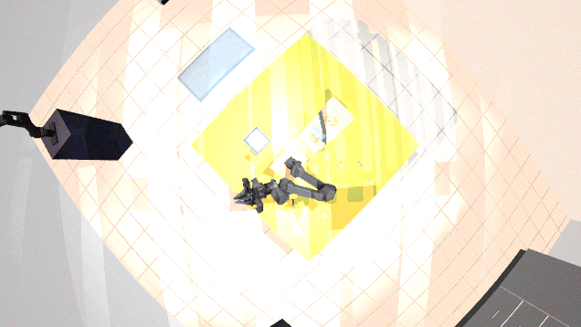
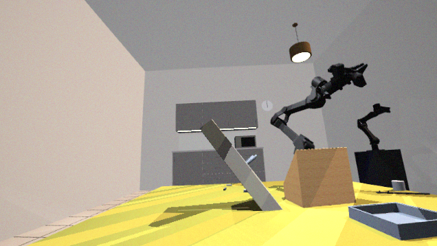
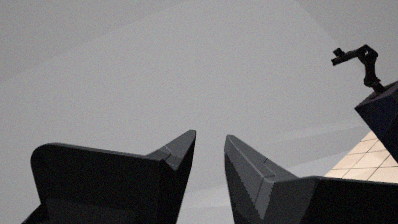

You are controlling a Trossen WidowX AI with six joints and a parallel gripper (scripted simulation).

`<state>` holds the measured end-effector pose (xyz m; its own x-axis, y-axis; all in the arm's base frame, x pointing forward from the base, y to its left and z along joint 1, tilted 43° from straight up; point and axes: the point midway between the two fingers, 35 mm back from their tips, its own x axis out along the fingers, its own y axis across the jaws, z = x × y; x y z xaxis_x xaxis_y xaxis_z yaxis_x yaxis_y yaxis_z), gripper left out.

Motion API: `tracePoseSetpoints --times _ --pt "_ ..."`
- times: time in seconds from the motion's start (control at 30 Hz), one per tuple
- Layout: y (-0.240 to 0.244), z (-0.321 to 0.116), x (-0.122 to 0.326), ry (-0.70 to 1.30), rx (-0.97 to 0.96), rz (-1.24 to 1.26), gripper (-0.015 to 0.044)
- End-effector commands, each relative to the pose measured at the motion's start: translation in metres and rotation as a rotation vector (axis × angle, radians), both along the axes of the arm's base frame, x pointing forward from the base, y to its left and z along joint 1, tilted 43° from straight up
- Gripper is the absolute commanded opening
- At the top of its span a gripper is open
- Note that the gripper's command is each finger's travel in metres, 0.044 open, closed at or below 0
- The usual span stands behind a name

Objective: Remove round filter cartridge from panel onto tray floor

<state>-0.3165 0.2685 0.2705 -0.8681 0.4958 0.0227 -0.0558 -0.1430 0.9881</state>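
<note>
The pale service panel (image 1: 343,110) (image 2: 240,172) leans on the yellow table. Two round features show on its face in the top view. The upper one (image 1: 331,121) has small dark marks and looks like the cartridge in its place; its slots are too small to make out. The lower round feature (image 1: 314,137) has a light-blue part beside it. The blue-rimmed tray (image 1: 250,133) (image 2: 374,222) shows no object on its floor. My gripper (image 1: 236,200) (image 2: 365,74) (image 3: 210,139) is partly open and empty, high up and away from panel and tray, its fingertips a small gap apart.
The arm's wooden pedestal (image 2: 323,176) stands between panel and tray in the exterior view. A white cup (image 2: 398,185) and a thin dark object (image 2: 409,192) lie beyond the tray. Small loose items, one a white round piece (image 1: 341,165), lie on the table. Another arm on a dark stand (image 1: 87,137) is off to the side.
</note>
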Motion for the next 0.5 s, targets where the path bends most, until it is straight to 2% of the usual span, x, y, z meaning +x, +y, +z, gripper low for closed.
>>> tracePoseSetpoints --times 0.0,0.23,0.47 --pt "0.046 -0.019 0.044 -0.165 0.082 -0.225 0.0089" --pt "0.106 -0.055 0.146 -0.573 0.18 -0.581 0.0089" --pt "0.124 -0.089 0.262 -1.085 0.162 -0.815 0.0089"
